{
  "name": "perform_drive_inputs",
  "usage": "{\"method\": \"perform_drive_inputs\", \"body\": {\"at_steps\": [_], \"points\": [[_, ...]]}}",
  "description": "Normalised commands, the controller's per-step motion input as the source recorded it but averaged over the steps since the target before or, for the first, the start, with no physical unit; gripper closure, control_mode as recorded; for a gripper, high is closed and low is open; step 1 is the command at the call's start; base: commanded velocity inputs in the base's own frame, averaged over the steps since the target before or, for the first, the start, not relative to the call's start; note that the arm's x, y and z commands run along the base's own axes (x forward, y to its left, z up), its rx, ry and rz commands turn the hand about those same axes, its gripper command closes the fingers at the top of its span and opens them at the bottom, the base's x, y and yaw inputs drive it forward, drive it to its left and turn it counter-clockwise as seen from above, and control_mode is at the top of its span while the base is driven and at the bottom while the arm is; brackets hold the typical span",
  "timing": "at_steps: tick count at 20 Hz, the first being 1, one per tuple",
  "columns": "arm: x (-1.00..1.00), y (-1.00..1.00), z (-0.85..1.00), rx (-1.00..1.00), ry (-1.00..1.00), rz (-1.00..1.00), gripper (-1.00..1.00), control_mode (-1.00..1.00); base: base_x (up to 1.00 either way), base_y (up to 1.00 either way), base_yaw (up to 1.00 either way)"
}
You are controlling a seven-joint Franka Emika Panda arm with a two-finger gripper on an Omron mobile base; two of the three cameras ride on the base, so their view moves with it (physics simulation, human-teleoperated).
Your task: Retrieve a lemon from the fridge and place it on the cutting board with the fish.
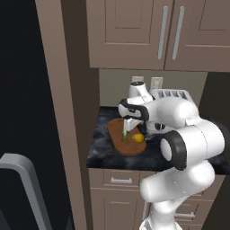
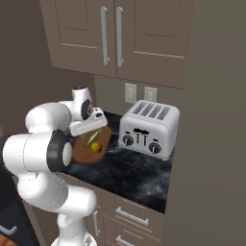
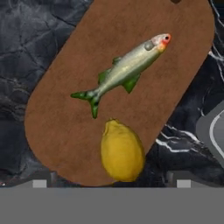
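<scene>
The yellow lemon (image 3: 122, 151) lies on the reddish-brown cutting board (image 3: 175, 39), close to its edge and just beside the tail of the greenish-silver fish (image 3: 124, 70). My gripper (image 3: 111, 183) hovers above the board, open, its two fingertips wide apart on either side of the lemon and holding nothing. From the left base view the lemon (image 1: 138, 138), fish (image 1: 124, 132) and board (image 1: 130, 149) sit under my hand (image 1: 130, 121). In the right base view the lemon (image 2: 96, 147) rests on the board (image 2: 82, 154). The dark fridge (image 1: 22, 90) stands at the far left.
A silver four-slot toaster (image 2: 146, 127) stands on the black marble counter (image 2: 129, 173) right of the board. Wall cabinets (image 2: 110, 33) hang overhead, wall outlets (image 2: 130, 92) sit behind, and drawers (image 2: 132, 216) lie below the counter. A brown panel (image 1: 58, 112) separates fridge and counter.
</scene>
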Motion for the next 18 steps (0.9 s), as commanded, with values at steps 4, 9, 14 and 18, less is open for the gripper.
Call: {"method": "perform_drive_inputs", "body": {"at_steps": [4, 9, 14, 18], "points": [[-0.83, 0.0, 0.32, 0.12, 0.0, -0.29, -1.0, -1.0, 0.0, 0.0, 0.0], [-0.97, 0.01, 0.23, 0.06, -0.01, -0.32, -1.0, -1.0, 0.0, 0.0, 0.0], [-0.75, 0.04, 0.36, 0.0, 0.0, -0.36, -1.0, -1.0, 0.0, 0.0, 0.0], [-0.43, 0.01, 0.43, 0.0, -0.02, -0.39, -1.0, -1.0, 0.0, 0.0, 0.0]]}}
